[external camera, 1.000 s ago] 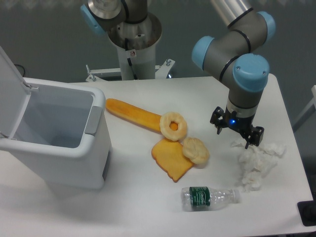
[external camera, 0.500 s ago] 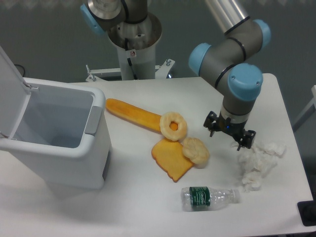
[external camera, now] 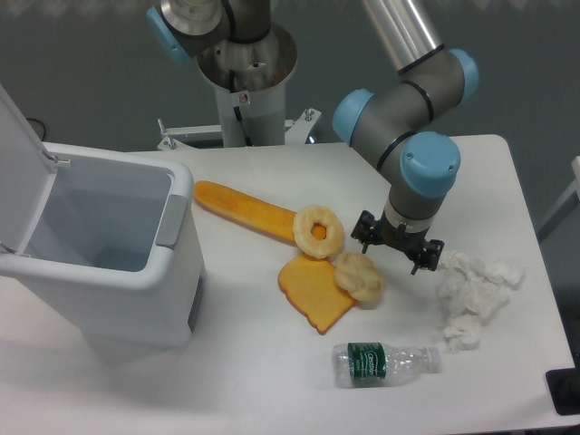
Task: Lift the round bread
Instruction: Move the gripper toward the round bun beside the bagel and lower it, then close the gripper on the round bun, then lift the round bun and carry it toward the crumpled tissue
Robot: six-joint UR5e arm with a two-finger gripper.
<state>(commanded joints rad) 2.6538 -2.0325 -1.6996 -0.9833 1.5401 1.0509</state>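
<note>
The round bread point(external camera: 360, 276) is a small, solid, pale-tan bun with a bumpy top and no hole. It lies on the white table, its left edge overlapping the flat orange toast slice point(external camera: 313, 290), just below and right of the ring-shaped bagel point(external camera: 318, 231)

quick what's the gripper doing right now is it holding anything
Gripper: open and empty, just right of the round bread, not touching it.
</note>
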